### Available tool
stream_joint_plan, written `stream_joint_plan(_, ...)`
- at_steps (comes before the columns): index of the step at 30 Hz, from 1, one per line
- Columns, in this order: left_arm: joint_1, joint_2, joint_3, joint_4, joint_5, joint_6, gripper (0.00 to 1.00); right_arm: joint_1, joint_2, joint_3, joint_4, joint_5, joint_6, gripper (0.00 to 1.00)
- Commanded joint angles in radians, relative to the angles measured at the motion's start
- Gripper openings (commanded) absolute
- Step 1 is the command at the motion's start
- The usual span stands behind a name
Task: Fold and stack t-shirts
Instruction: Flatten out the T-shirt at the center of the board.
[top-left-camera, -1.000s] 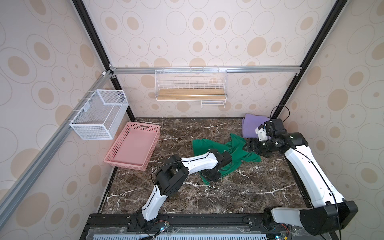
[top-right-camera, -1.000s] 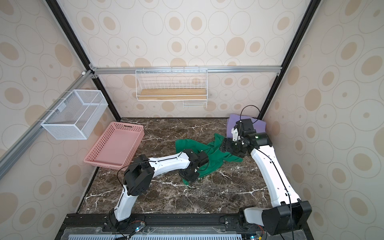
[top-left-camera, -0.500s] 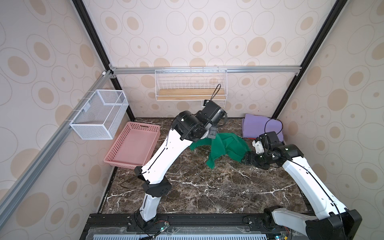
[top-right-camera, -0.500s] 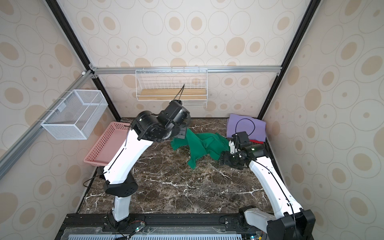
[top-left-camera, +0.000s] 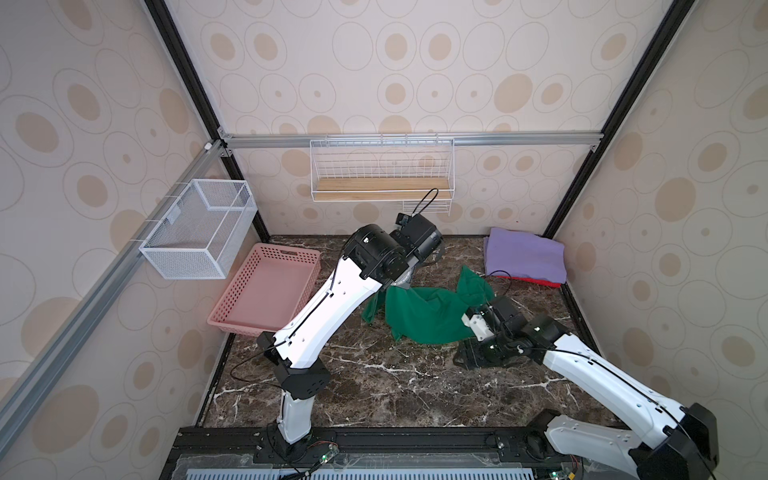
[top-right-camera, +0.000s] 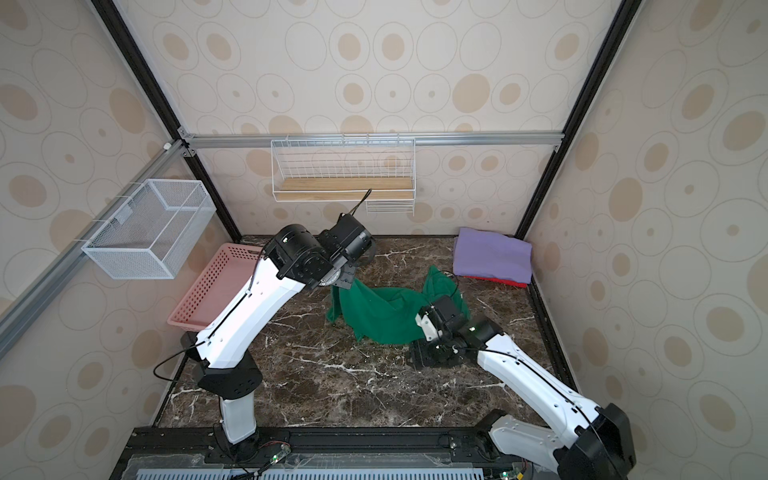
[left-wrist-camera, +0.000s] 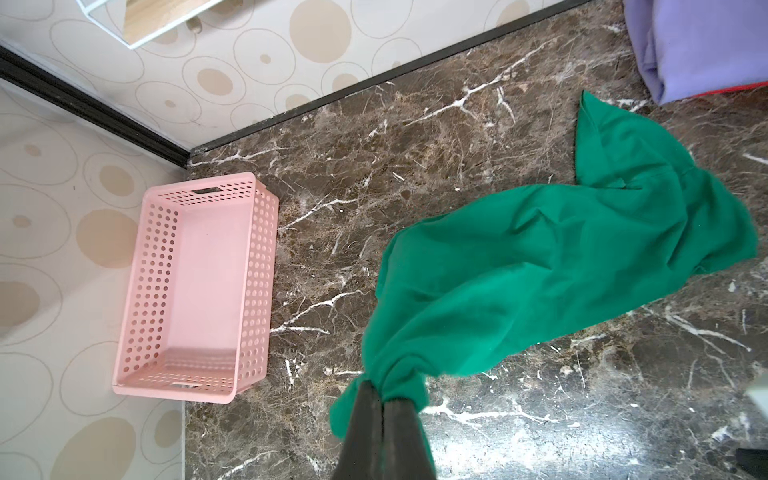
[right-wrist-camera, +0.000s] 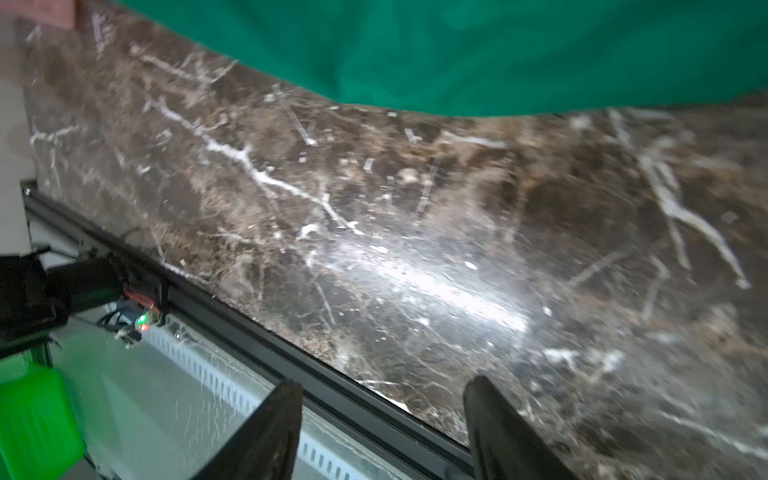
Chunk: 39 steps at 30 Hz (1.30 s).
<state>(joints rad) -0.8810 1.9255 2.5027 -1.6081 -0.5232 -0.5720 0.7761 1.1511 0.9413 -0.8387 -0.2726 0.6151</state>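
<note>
The left gripper (left-wrist-camera: 380, 399) has its jaws pinched tight on a bunched corner of the green shirt (top-left-camera: 432, 316), held up off the desk (top-left-camera: 374, 395) at mid-frame in a top view. From that corner the shirt's long axis runs toward the right of the frame, and its free end lies on the desk against the right arm's wrist.

The right gripper (right-wrist-camera: 384, 384) has its jaws well apart and empty, low over the desk just beside the cloth's near edge. That arm is nearer the free end.

The purple shirt (top-left-camera: 525, 257) lies folded at upper right, on the red shirt (top-left-camera: 536, 282), which shows only as a sliver.

The left jaws are hidden in both top views. The right wrist view is blurred. I cannot tell which part of the shirt is pinched.
</note>
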Motion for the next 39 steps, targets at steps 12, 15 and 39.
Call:
stream_joint_plan(12, 0.029, -0.016, 0.181, 0.108, -0.169, 0.106, 0.00, 0.311, 0.352, 0.041, 0.377, -0.027, 0.058, 0.58)
stream_joint_plan(15, 0.034, -0.079, 0.112, 0.253, -0.180, 0.191, 0.00, 0.311, 0.409, 0.084, 0.364, -0.017, 0.020, 0.58)
stream_joint_plan(39, 0.035, -0.169, 0.001, 0.223, -0.159, 0.201, 0.00, 0.036, 0.642, 0.424, 0.410, 0.127, 0.121, 0.60)
